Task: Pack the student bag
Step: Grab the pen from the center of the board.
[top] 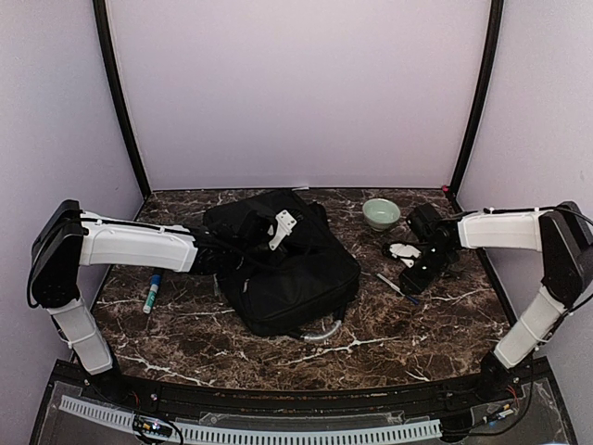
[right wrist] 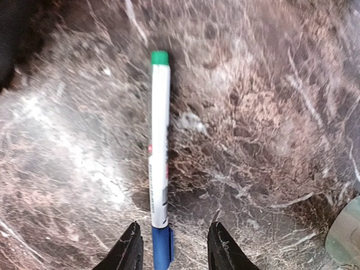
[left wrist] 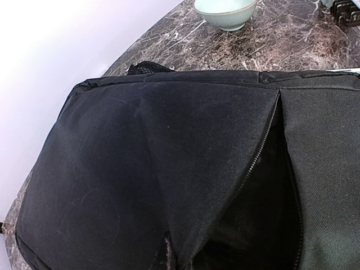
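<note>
The student bag (top: 287, 269), a large black backpack, lies in the middle of the table with its grey handle loop (top: 324, 332) toward me. It fills the left wrist view (left wrist: 112, 169), where a zipper (left wrist: 261, 140) stands open and a flap is pulled up into a tent. My left gripper (top: 273, 243) rests on the bag's far left part, shut on that flap, its fingertips buried in the fabric. My right gripper (right wrist: 175, 228) is open, low over the table right of the bag. A white pen (right wrist: 160, 140) with a green end and blue cap lies between its jaws, ungripped.
A pale green bowl (top: 381, 213) stands at the back right, also in the left wrist view (left wrist: 225, 11). A blue-green marker (top: 151, 292) lies left of the bag under my left arm. The pen (top: 389, 285) lies on the dark marble table (top: 417, 343).
</note>
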`<state>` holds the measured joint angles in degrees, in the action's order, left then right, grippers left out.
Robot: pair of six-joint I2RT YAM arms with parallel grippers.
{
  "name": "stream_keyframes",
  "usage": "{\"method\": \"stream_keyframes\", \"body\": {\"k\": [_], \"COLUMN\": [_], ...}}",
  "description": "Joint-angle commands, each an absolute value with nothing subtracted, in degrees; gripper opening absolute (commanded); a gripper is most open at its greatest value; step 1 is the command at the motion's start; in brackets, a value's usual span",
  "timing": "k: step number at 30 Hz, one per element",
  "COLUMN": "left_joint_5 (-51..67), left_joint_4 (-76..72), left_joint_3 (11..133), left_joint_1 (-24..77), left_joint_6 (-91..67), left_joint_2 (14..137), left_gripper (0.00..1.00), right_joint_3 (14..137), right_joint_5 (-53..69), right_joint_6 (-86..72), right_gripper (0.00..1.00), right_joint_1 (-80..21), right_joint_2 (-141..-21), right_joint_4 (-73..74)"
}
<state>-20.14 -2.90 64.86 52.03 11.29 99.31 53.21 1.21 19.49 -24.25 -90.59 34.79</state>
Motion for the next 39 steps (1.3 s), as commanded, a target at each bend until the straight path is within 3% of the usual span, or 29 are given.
{"method": "stream_keyframes", "body": {"k": [1, 15, 22, 27, 32, 39], "left_joint_5": [-16.8, -17.2, -17.3, -18.1, -19.1, -19.3], "left_joint_4": [-4.0, -4.0, -4.3, -4.7, -6.3, -7.0], "left_joint_3": [67.2, 67.2, 67.0, 66.7, 66.1, 66.8], "left_joint_1": [53.3, 53.8, 54.2, 54.2, 54.2, 54.1], "left_joint_6": [10.4, 11.0, 11.7, 12.6, 13.5, 11.9], "left_joint_2": [98.1, 98.2, 98.0, 97.8, 98.8, 100.4], "left_gripper": [0.02, 0.03, 0.03, 0.03, 0.02, 0.01], "right_joint_3": [53.5, 53.9, 55.7, 59.9, 62.2, 70.0], "right_joint_5": [0.3, 2.8, 5.1, 8.7, 14.6, 33.7], "right_joint_6": [19.3, 18.9, 18.1, 17.7, 17.4, 17.8], "right_gripper": [0.40, 0.36, 0.15, 0.09, 0.06, 0.05], "right_joint_1": [-23.9, -23.7, -22.1, -20.8, -20.2, -20.0], "right_joint_2": [-93.0, -95.7, -98.1, -97.7, -96.4, -94.7], "right_joint_4": [35.9, 36.6, 38.3, 41.3, 42.4, 47.6]}}
